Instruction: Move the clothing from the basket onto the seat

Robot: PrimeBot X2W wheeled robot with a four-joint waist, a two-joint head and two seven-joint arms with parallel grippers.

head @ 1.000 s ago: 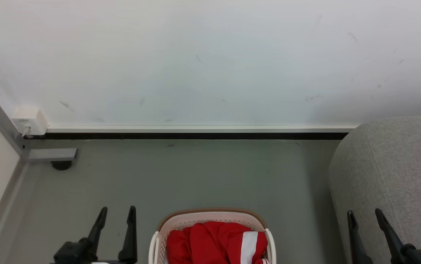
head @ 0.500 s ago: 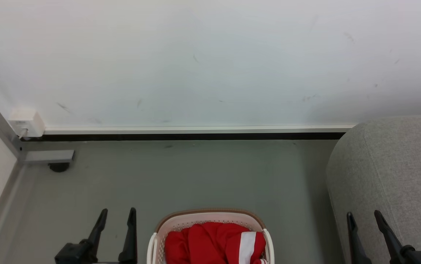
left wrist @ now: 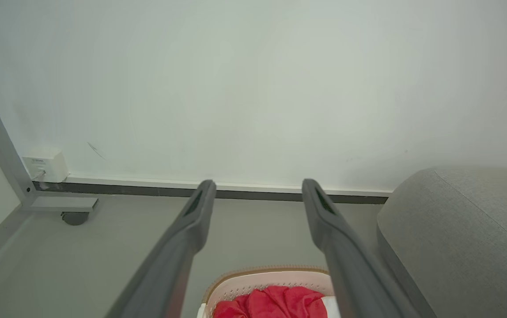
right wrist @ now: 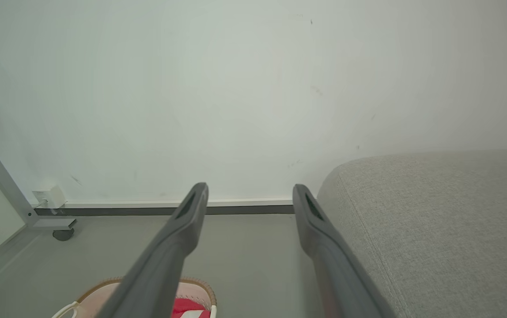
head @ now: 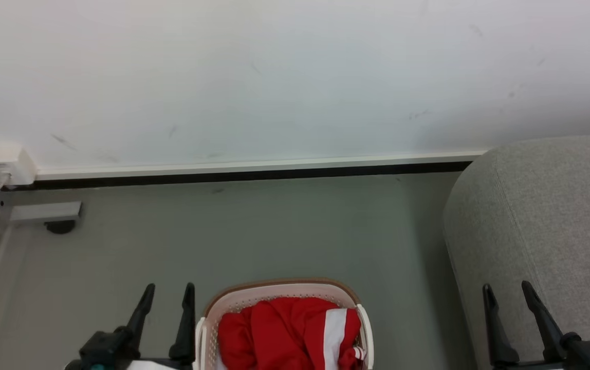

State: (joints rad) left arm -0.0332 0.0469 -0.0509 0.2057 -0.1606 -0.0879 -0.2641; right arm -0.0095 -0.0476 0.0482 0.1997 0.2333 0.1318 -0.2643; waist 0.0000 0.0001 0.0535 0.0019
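Observation:
The red clothing (head: 287, 334) with a white stripe lies crumpled in the cream basket (head: 274, 291), which stands on the floor at the bottom centre of the head view. The basket's brown rim (left wrist: 262, 271) and the red clothing (left wrist: 275, 302) also show between my left fingers. The grey seat (head: 547, 226) rises at the right. My left gripper (head: 169, 293) is open just left of the basket, holding nothing. My right gripper (head: 505, 293) is open in front of the seat's rounded end, holding nothing. In the right wrist view the seat (right wrist: 434, 229) is at right and the basket (right wrist: 103, 291) at the bottom left.
A white wall (head: 274, 77) with a dark skirting strip (head: 254, 173) closes the far side. A grey metal frame with a caster foot (head: 58, 226) and a white socket box (head: 4, 162) stand at the far left. Grey floor (head: 274, 231) lies between basket and wall.
The whole head view has shifted: the wall, skirting, basket and seat all sit a little higher and further left, so the camera has moved. Both grippers stay open.

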